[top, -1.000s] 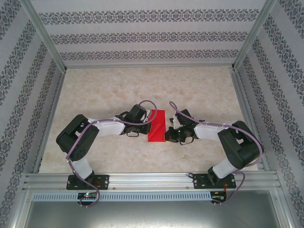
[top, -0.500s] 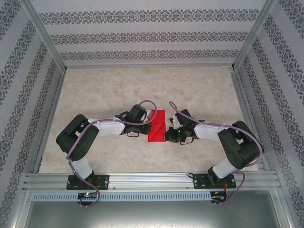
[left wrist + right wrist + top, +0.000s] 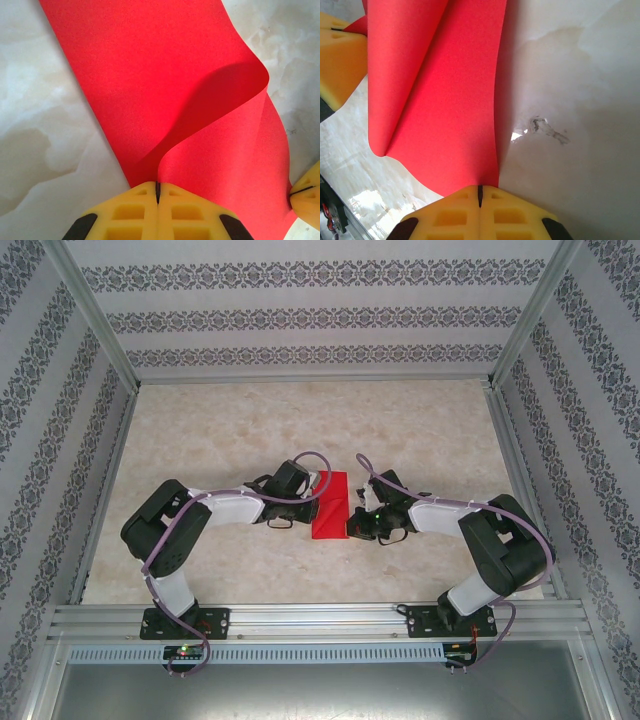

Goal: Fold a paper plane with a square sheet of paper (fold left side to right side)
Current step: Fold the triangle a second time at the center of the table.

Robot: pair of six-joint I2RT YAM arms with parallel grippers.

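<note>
Next to nothing moved over the last second: the left arm's elbow crept slightly inward in the top view, while the grippers and paper are in the same spots as before.

The square sheet of paper (image 3: 329,505) sits mid-counter (image 3: 300,420), between the two arms. From above it reads as a narrow red strip, long axis running away from the bases, all red face.

The left gripper (image 3: 157,192) is at the sheet's left edge. Its yellow fingers are pressed together with no gap and the paper edge runs into the seam, so it's clamped on the sheet. In the left wrist view the upper layer lifts off the lower one and bows up into a loose curl, not flat.

The right gripper (image 3: 480,195) is at the sheet's right edge, near corner. Same story: jaws fully closed and pinching the red edge. The right wrist view shows the same raised flap curling over, rest of the sheet lying on the counter.

Each wrist view catches a corner of the other gripper's yellow finger, just beside the paper. The grippers are close to each other, with the strip's width between them.
</note>
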